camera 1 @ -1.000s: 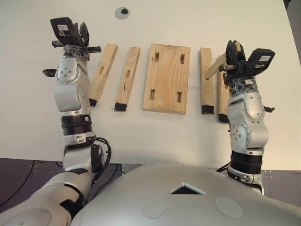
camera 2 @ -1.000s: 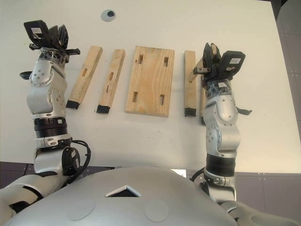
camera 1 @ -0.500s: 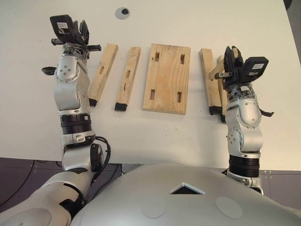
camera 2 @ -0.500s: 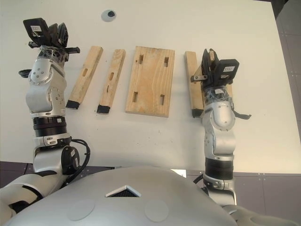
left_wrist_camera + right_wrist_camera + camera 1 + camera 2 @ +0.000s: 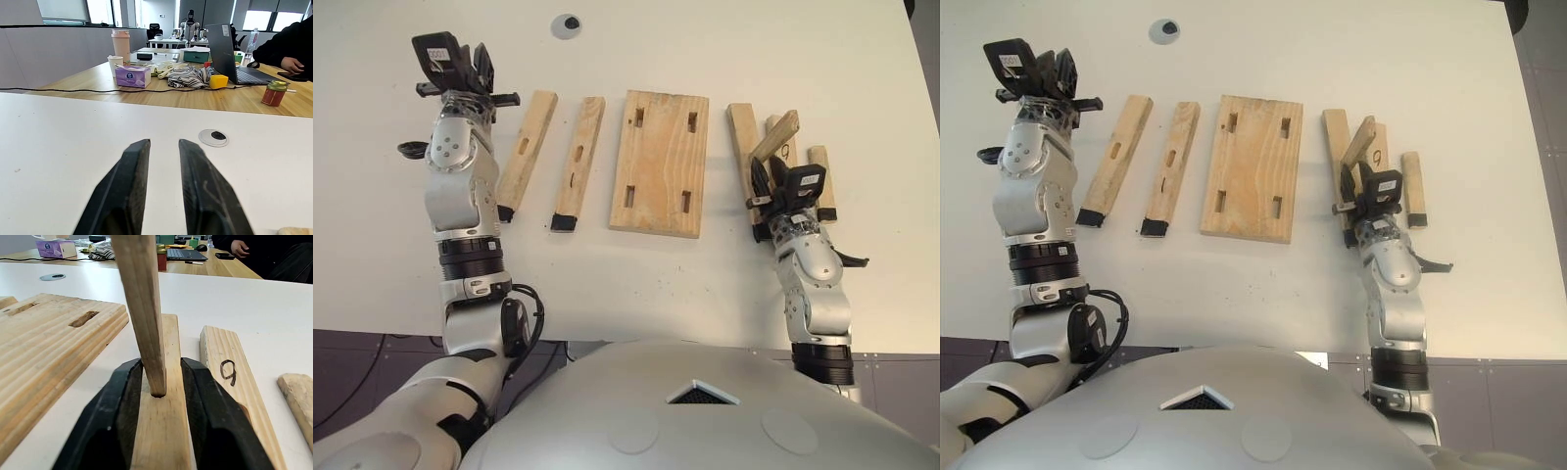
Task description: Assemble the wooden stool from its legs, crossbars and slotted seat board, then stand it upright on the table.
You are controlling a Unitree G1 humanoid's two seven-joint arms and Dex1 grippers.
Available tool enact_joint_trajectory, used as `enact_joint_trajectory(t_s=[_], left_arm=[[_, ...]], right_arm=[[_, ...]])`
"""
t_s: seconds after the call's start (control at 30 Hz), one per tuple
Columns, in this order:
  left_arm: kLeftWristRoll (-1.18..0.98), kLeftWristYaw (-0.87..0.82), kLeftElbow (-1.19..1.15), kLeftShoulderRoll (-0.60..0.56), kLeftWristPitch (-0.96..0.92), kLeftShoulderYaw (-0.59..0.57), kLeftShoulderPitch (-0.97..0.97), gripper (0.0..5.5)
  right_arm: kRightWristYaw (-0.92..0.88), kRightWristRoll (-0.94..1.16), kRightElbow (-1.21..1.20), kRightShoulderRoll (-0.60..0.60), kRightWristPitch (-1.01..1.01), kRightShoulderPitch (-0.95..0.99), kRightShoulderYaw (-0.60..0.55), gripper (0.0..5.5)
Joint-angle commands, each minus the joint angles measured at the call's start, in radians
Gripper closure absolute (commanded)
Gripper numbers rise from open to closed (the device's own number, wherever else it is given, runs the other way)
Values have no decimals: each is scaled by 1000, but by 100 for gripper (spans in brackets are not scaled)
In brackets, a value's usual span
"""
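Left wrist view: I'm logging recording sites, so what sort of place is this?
Probably an open-plan office or lab: beyond the table stand wooden desks with a laptop and a tissue box, and large windows line the far wall.

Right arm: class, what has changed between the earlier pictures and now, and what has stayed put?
The right gripper, now opening around a crossbar, came down toward the table, and the leg beneath it swung its near end rightward. The left gripper, seat board and two left legs stayed put.
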State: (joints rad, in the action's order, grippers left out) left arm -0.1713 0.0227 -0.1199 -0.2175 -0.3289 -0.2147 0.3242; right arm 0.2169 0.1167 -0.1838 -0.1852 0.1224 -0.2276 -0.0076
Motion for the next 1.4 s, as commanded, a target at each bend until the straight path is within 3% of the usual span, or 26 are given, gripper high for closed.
enact_joint_trajectory(t_s=[0.03, 0.3, 0.7, 1.4], left_arm=[[5, -25, -6, 21, 17, -10, 2, 447], [7, -83, 25, 83, 60, -22, -54, 447], [1, -128, 74, 102, 73, -58, -99, 447], [3, -152, 125, 117, 100, -72, -136, 447]], right_arm=[[44, -4, 10, -58, 20, 42, -11, 337], [204, 54, -36, -189, 233, 69, -30, 197], [326, 135, -112, -305, 574, 132, -13, 197], [284, 99, -178, -329, 648, 130, -16, 197]])
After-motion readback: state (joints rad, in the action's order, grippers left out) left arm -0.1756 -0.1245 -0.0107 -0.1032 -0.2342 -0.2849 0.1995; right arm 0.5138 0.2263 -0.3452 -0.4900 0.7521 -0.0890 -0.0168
